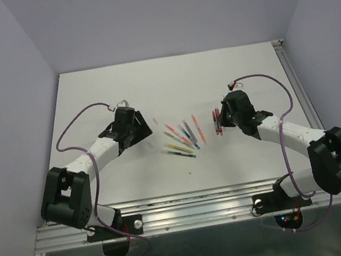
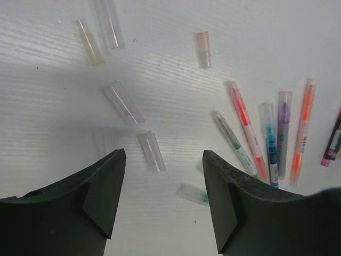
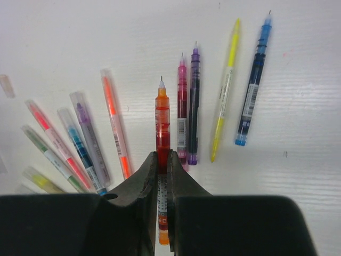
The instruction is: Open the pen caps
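Your left claw [image 2: 163,160] stands open above the surface [image 2: 277,37], with nothing between its fingers. Loose pen caps [image 2: 109,21] lie flat below and beyond it. A clear cap [image 2: 152,151] sits just ahead of the gap, its long axis running away from the claw and leaning slightly left. A purplish cap [image 2: 123,102] farther out leans the same way, only more. A yellowish cap [image 2: 89,41] lies beyond that, and a pinkish cap [image 2: 203,49] points almost straight away from you. One capped green pen near the right finger lies nearly crosswise. To the right, capped pens [image 2: 282,133] fan out side by side.

Your right claw [image 3: 162,156] is clamped on an orange pen [image 3: 162,117]. The pen is uncapped, and its bare tip points straight out ahead of the fingers.
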`<state>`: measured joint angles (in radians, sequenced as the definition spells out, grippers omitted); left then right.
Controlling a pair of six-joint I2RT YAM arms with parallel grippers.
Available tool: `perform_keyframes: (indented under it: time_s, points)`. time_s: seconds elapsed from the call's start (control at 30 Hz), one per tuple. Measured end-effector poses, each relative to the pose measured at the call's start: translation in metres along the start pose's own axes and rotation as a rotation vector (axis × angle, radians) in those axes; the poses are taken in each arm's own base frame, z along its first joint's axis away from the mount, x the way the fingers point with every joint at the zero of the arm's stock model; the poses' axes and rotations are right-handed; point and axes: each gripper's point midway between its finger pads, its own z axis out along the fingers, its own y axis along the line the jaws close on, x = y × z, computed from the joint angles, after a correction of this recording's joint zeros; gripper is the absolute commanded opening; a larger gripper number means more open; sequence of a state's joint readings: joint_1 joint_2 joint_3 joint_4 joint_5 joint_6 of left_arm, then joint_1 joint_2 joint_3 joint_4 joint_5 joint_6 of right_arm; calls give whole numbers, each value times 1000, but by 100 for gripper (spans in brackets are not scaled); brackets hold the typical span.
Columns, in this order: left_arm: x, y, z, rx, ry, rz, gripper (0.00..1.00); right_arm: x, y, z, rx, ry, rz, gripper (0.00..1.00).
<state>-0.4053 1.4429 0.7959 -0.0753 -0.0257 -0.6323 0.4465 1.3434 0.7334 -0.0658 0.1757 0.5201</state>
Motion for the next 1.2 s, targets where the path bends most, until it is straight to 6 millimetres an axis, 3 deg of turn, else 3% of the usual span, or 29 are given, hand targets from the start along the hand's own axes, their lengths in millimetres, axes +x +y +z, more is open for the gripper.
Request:
perform_keyframes:
  time_s: [0.07, 0.1, 0.23, 0.4, 0.73, 1.2]
  points:
    - [-12, -9, -14, 39, -44, -3, 84, -9, -3, 4, 26, -14, -1, 1]
    - [-16, -12, -19, 54, -58, -1, 99, -13, -5, 6, 38, -19, -2, 1]
    - [-35, -27, -44, 123, -137, 0, 99, -22, -12, 19, 83, -23, -9, 1]
    - [-44, -34, -57, 162, -182, -3, 99, -24, -23, 41, 144, -3, -14, 2]
    - [-38, -27, -60, 161, -186, 7, 99, -9, -39, 66, 221, 60, -48, 8]
    - [-38, -27, -60, 160, -187, 15, 99, -4, -45, 73, 243, 83, -57, 33]
